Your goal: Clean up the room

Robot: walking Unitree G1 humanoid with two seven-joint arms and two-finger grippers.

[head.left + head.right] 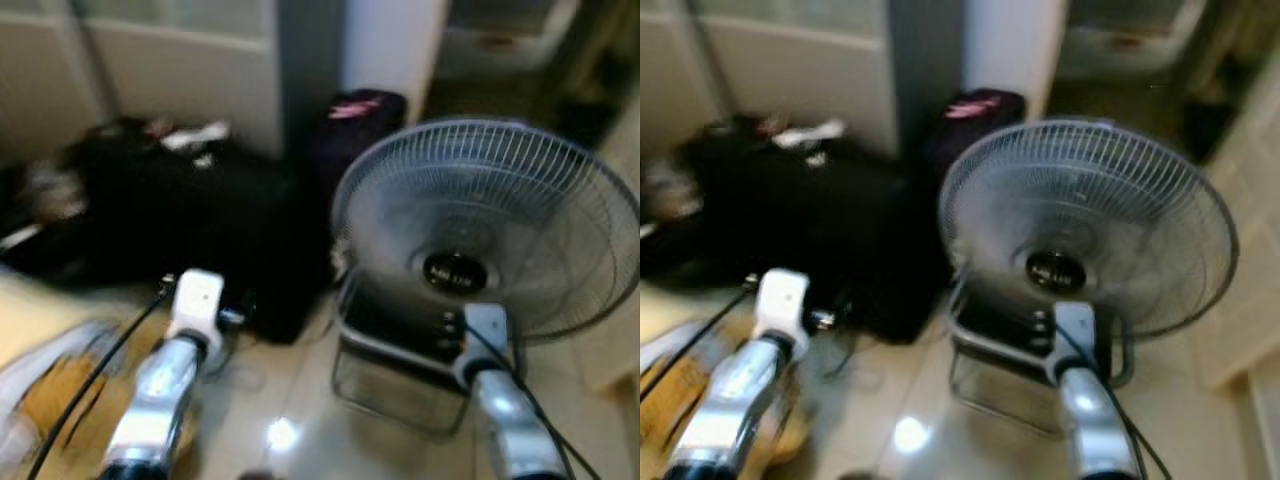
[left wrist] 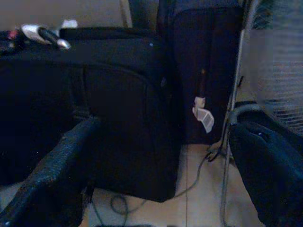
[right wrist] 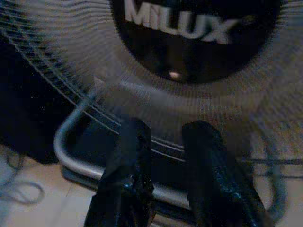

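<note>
Floor fan [image 1: 470,230] stood on the pale glossy tiled floor [image 1: 290,400], its round grey wire grille tilted upward and its dark hub badge reading MILUX in the right wrist view. It rested on a low grey tubular frame [image 1: 395,385] and sat to the right of a black suitcase [image 1: 190,220] that lay on the floor against a cream wall. A second dark bag [image 1: 360,125] with a pink mark on top stood upright behind, between the suitcase and the fan. Small items, blurred beyond telling, lay on top of the suitcase.

The right gripper [image 3: 165,142] was just in front of the fan's lower grille, above the frame's tube. Its two black fingers [image 3: 130,161] stood slightly apart with a narrow gap and nothing between them; whether they touched the grille could not be told through the blur. The right arm [image 1: 510,410] reached up from the lower edge of the head view toward the fan's base.

The left gripper [image 2: 161,156] was spread wide, holding nothing, and pointed at the near side of the suitcase, with a thin dark cable [image 2: 189,184] lying on the tiles below it. The left arm [image 1: 165,385] extended toward the suitcase's near corner. A yellowish crumpled bag [image 1: 55,385] lay on the floor at the far left.
</note>
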